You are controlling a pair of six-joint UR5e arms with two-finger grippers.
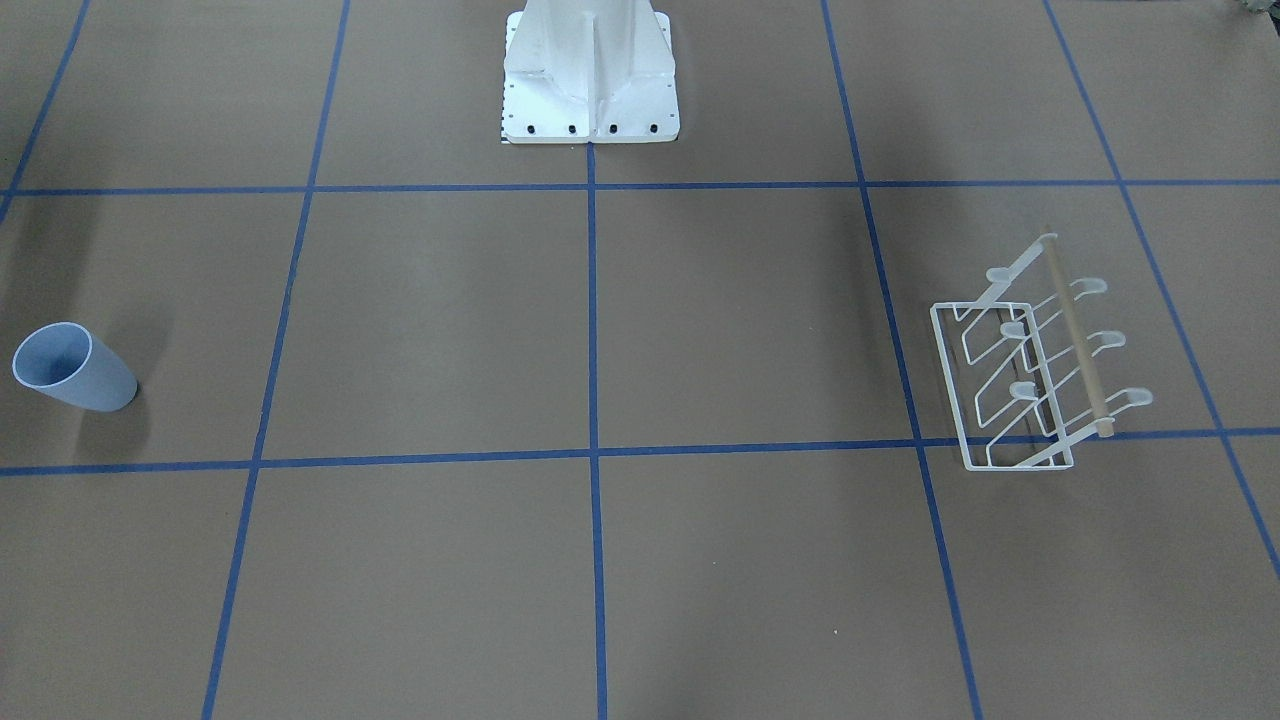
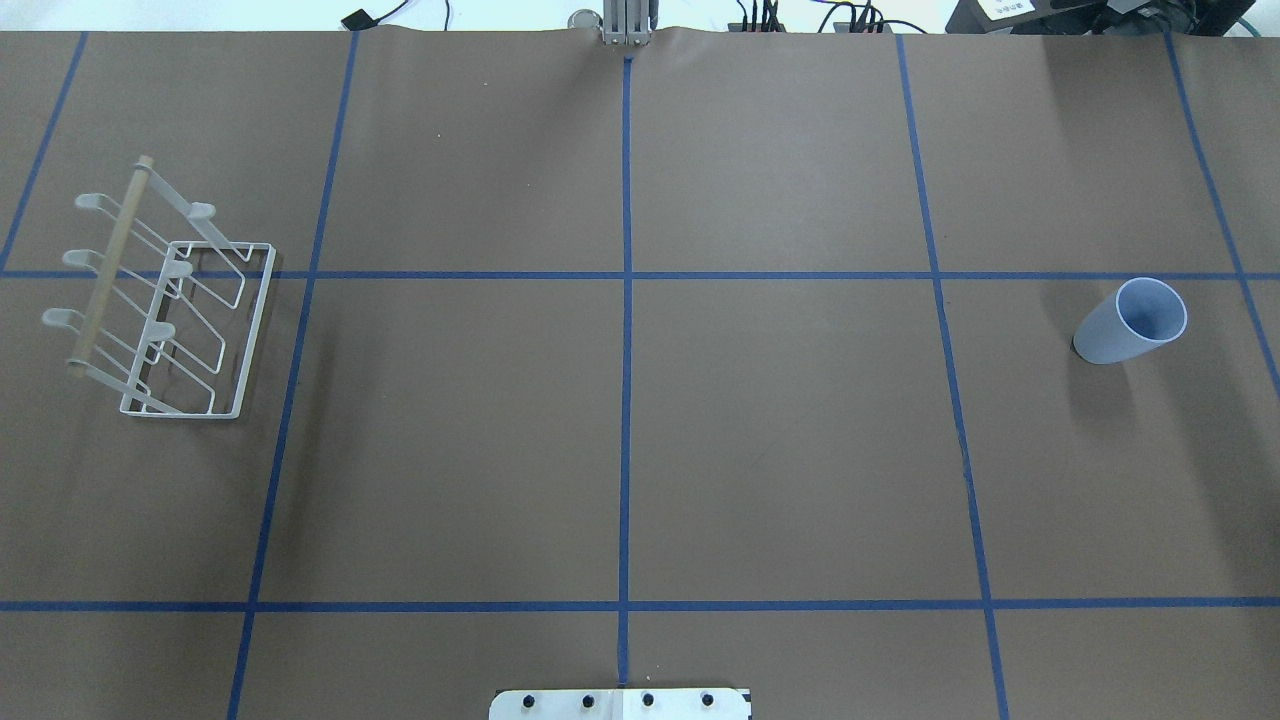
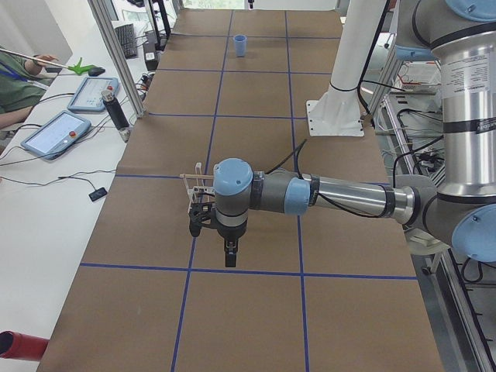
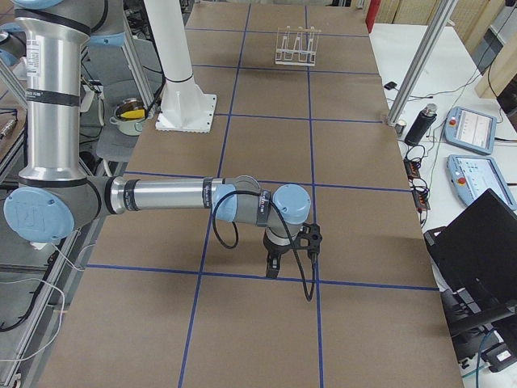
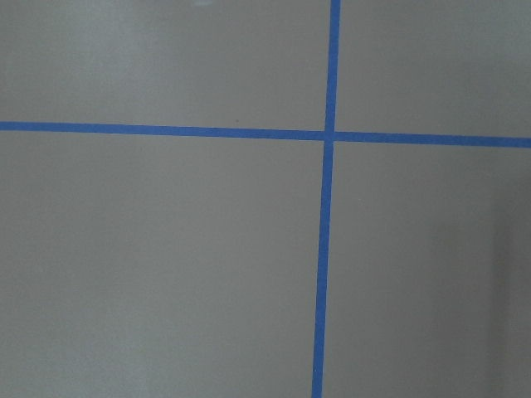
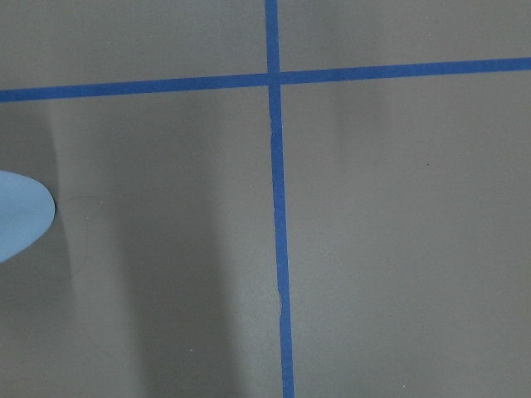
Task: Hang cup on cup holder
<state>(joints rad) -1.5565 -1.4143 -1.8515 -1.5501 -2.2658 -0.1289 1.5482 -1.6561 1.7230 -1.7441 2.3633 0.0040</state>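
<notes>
The cup (image 2: 1130,322) stands upright near the right edge of the desk (image 2: 780,440). The cup holder (image 2: 170,300) sits well apart near the left edge, with open brown surface gridded in blue tape (image 2: 626,400) between. The left tool (image 3: 230,252) and right tool (image 4: 272,265) hang above; whether wide or narrow cannot be told.

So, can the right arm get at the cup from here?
Probably yes. The cup stands upright and alone on the robot's right side; the cup holder sits at the opposite end, and the right gripper hangs close by.

The cup (image 6: 21,214) is cut off by the right wrist view's left edge.
</notes>
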